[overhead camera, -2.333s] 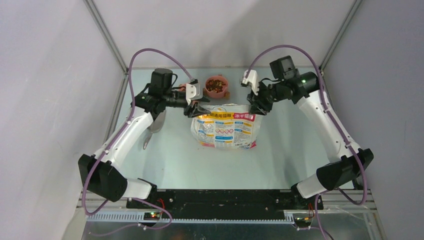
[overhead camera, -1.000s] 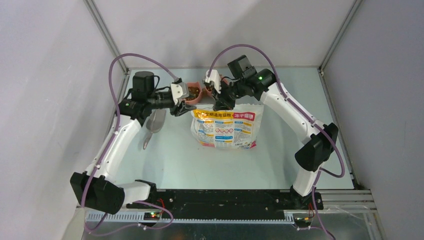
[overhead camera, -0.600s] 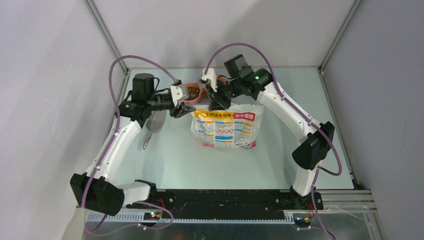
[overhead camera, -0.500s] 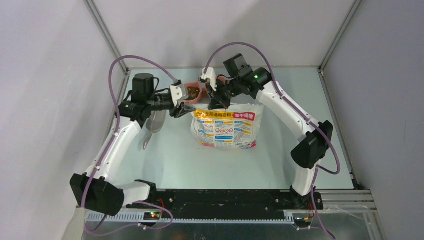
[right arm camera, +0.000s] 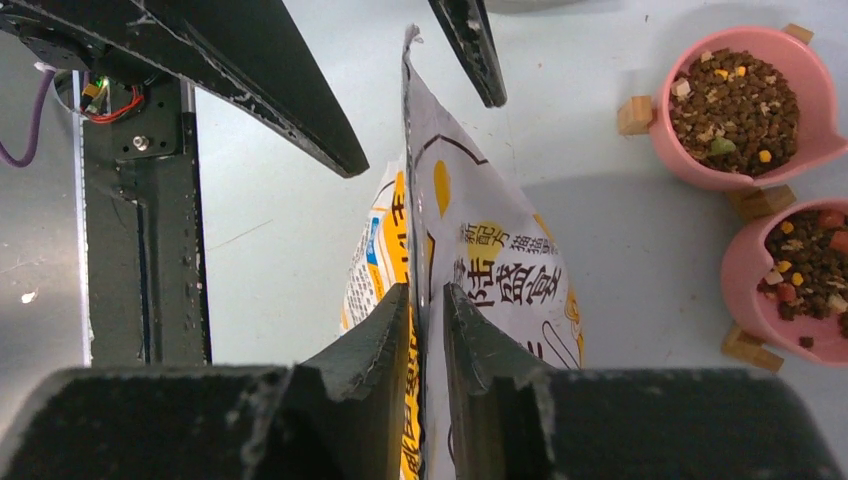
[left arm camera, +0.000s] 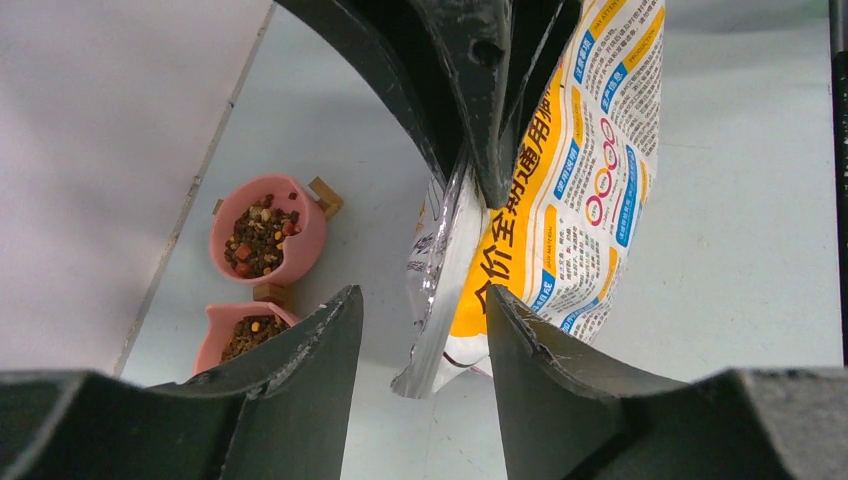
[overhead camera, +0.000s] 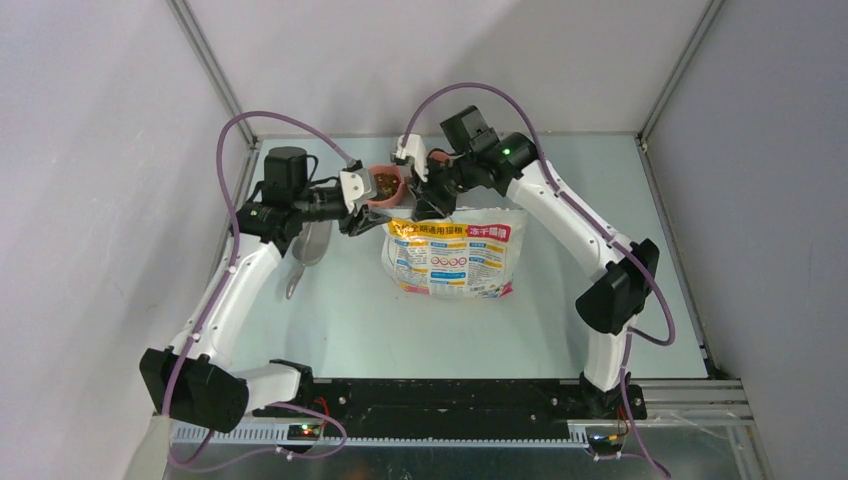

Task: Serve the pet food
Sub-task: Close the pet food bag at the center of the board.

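The pet food (left arm camera: 260, 228) is brown and reddish kibble filling two pink bowls (right arm camera: 740, 100) (right arm camera: 800, 265), which stand together at the back of the table (overhead camera: 385, 185). The printed bag (overhead camera: 450, 260) stands in the middle, its top edge raised. My right gripper (overhead camera: 425, 205) (right arm camera: 425, 290) straddles that top edge. Its jaws are slightly apart, with a thin gap on each side of the foil. My left gripper (overhead camera: 355, 215) (left arm camera: 420, 300) is open at the bag's left top corner (left arm camera: 440, 330), which hangs between its fingers untouched.
A grey metal scoop (overhead camera: 310, 245) lies on the table (overhead camera: 330, 310) under my left forearm. The bowls rest on small wooden blocks (right arm camera: 635, 115). Both grippers crowd the bag's top left, close beside the bowls. Enclosure walls stand left, right and behind.
Both arms shifted left along the bag's top earlier. Over the last second the right gripper crept further left and its jaws narrowed. The left gripper stayed put.
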Robot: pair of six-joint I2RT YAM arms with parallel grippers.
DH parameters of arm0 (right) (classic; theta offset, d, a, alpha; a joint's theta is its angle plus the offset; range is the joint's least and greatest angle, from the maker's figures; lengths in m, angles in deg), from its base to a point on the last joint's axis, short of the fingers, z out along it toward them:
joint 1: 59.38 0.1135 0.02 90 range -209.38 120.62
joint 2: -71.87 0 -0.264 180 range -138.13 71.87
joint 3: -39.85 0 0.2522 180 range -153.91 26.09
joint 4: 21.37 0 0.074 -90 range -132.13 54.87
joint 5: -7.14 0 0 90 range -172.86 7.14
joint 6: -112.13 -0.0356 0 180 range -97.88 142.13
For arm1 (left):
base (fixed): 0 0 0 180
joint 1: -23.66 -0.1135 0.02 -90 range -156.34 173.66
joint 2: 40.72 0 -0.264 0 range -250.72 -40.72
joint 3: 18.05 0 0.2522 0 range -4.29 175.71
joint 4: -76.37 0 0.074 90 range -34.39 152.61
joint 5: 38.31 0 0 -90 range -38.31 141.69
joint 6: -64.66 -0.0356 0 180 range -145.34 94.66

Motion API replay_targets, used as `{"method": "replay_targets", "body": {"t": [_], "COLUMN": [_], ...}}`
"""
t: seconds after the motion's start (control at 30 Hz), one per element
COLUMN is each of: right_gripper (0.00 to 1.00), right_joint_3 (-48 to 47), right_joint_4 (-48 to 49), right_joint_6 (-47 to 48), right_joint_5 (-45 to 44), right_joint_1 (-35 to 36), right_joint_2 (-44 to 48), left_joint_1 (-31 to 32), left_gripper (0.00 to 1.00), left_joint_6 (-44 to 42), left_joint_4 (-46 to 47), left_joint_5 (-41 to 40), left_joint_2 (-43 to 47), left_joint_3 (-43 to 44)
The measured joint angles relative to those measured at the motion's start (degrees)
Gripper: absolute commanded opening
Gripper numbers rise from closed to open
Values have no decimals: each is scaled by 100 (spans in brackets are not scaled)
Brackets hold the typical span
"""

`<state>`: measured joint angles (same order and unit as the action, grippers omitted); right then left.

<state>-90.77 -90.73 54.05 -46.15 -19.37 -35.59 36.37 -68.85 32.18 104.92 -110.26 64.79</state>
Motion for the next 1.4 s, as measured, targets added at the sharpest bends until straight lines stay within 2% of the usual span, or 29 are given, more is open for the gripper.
{"method": "replay_targets", "body": {"t": [0.07, 0.13, 0.17, 0.2, 0.37, 0.43, 0.47, 0.53, 0.7, 0.77, 0.83, 1.0, 1.07, 1.1, 1.17, 1.27, 1.33, 1.37, 1.4], "right_gripper": [22, 14, 3, 0, 0, 7, 16, 24, 28, 26, 2, 0, 7, 16, 24, 27, 22, 6, 2], "right_joint_3": [-31, -55, -61, -63, -79, -79, -79, -79, -79, -79, -79, -79, -79, -79, -79, -81, -81, -81, -90], "right_joint_4": [11, 22, 24, 28, 52, 59, 59, 70, 295, 372, 439, 476, 481, 485, 501, 621, 702, 734, 769], "right_joint_6": [-2, -2, -2, -9, -31, -31, -35, -68, -162, -195, -225, -319, -323, -334, -369, -396, -400, -404, -411], "right_joint_5": [-2, -2, -4, -9, -4, 4, 2, 2, 17, 22, 24, 76, 116, 138, 162, 177, 177, 177, 177], "right_joint_1": [39, 66, 74, 81, 81, 79, 79, 81, 92, 105, 118, 129, 129, 127, 127, 177, 216, 234, 254], "right_joint_2": [-50, -103, -125, -144, -170, -170, -170, -170, -170, -173, -173, -181, -190, -195, -208, -258, -302, -326, -352], "left_joint_1": [-2, -4, -9, -11, -15, -20, -22, -37, -101, -140, -168, -260, -304, -330, -374, -413, -428, -439, -442], "left_gripper": [55, 55, 55, 55, 55, 55, 55, 55, 55, 55, 55, 55, 55, 55, 55, 55, 55, 55, 55], "left_joint_6": [0, 0, 0, 0, 0, 0, 2, 0, 2, 2, 2, 0, 0, 0, 0, 0, 0, 0, 2], "left_joint_4": [0, 2, 2, 2, 15, 28, 33, 35, 33, 33, 31, 28, 17, -2, -26, -39, -74, -83, -83], "left_joint_5": [0, 0, 0, 0, 2, 0, 2, 2, 4, 4, 4, 11, 11, 11, 11, 11, 11, 11, 11], "left_joint_2": [0, 0, 0, 0, 0, 0, 0, 0, 0, 0, 2, 35, 61, 81, 118, 179, 208, 221, 227], "left_joint_3": [0, 0, 0, 0, 0, 0, 0, 0, 0, 0, 0, -4, -13, -13, -17, -66, -92, -94, -94]}}
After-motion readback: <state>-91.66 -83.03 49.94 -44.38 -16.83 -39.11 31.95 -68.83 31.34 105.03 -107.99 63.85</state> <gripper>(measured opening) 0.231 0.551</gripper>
